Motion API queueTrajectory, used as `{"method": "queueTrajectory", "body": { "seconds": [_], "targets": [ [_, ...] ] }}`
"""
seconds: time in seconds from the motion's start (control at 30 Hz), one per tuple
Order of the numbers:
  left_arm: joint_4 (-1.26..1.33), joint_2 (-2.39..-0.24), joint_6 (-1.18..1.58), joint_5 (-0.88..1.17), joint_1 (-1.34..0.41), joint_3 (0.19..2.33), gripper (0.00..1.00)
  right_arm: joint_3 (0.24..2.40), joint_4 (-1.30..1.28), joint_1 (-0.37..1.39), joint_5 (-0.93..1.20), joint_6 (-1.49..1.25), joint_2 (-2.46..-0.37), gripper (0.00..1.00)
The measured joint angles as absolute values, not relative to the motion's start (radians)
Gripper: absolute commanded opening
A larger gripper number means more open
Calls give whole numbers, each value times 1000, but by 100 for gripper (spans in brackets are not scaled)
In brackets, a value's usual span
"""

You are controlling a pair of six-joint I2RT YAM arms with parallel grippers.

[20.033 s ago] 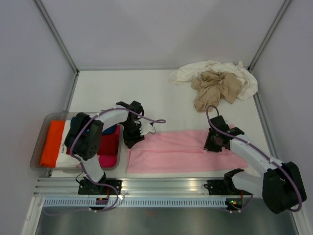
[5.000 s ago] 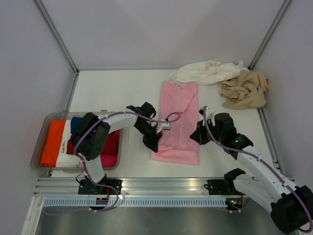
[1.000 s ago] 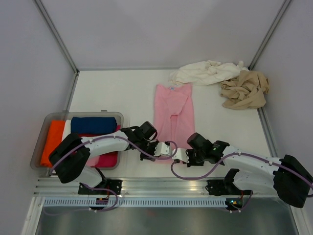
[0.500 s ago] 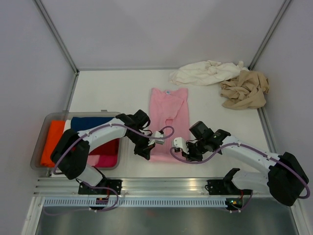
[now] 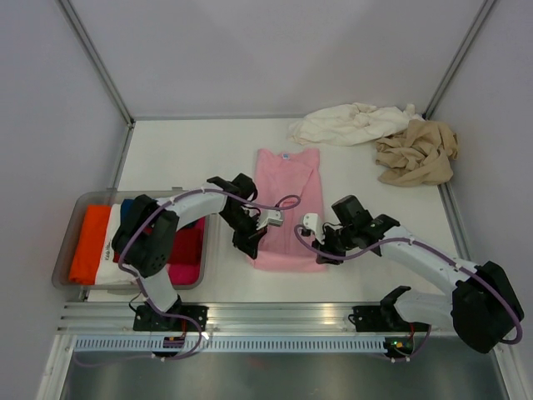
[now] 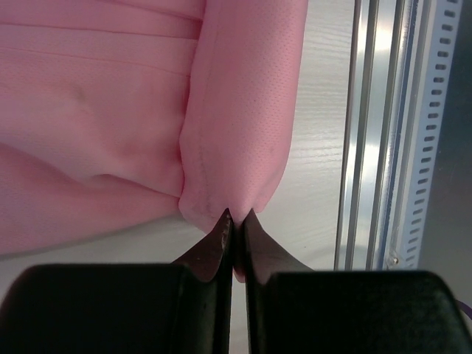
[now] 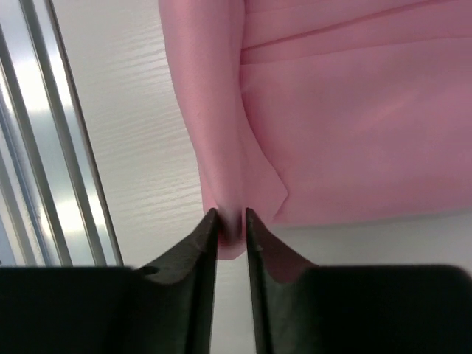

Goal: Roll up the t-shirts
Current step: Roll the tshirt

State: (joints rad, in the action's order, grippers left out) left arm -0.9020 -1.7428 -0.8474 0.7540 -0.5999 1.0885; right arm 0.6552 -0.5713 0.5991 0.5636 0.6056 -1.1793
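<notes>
The pink t-shirt (image 5: 287, 192) lies lengthwise mid-table, folded into a narrow strip, its near end turned over into a rolled fold. My left gripper (image 5: 252, 242) holds that fold's left corner, jaws shut on pink cloth (image 6: 243, 110). At the fold's right corner is my right gripper (image 5: 323, 247), jaws a little apart with a tuck of pink cloth (image 7: 332, 110) filling the gap. In the wrist views, the left gripper (image 6: 236, 217) and the right gripper (image 7: 231, 215) each show cloth between the tips. The cream-white t-shirt (image 5: 350, 123) and the tan t-shirt (image 5: 416, 154) lie crumpled at the far right.
A clear tray (image 5: 141, 194) at the left holds folded orange, white, navy and red clothes. An aluminium rail (image 5: 275, 315) runs along the near edge, close below the pink fold. Grey walls enclose the table on three sides.
Both grippers have moved in toward each other. The right jaws have narrowed slightly.
</notes>
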Motion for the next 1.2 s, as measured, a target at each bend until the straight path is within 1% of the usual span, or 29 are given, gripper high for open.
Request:
{"method": "queueTrajectory", "body": {
  "seconds": [0.03,0.1,0.17,0.33,0.47,0.67,0.77,0.83,0.87,0.9,1.07,1.2],
  "targets": [
    [-904,-1755,-847,754,-596,1103,10,655,-560,591,555,587,-1179,41],
    [-911,-1776,-847,755,-590,1125,10,655,-529,569,538,544,-1179,44],
    [-916,-1798,-847,756,-584,1140,10,661,-500,534,530,484,-1179,49],
    [-947,-1867,-847,768,-548,1175,10,713,-397,456,512,272,-1176,48],
    [-987,-1937,-847,769,-509,1237,10,718,-314,406,542,98,-1150,49],
    [-1004,-1966,-847,771,-496,1279,12,721,-299,388,553,-85,-1161,50],
    [-1013,-1967,-847,774,-496,1279,13,710,-315,389,549,-127,-1173,57],
    [-1018,-1967,-847,784,-496,1279,13,687,-321,389,544,-145,-1188,66],
    [-1019,-1968,-847,788,-496,1279,13,670,-321,389,542,-154,-1198,74],
    [-1020,-1969,-847,790,-496,1279,13,657,-320,389,540,-167,-1219,77],
    [-1028,-1979,-847,789,-496,1287,13,620,-308,389,533,-207,-1298,78],
    [-1046,-2003,-847,789,-496,1312,13,614,-294,398,540,-207,-1297,73]
  ]
}}
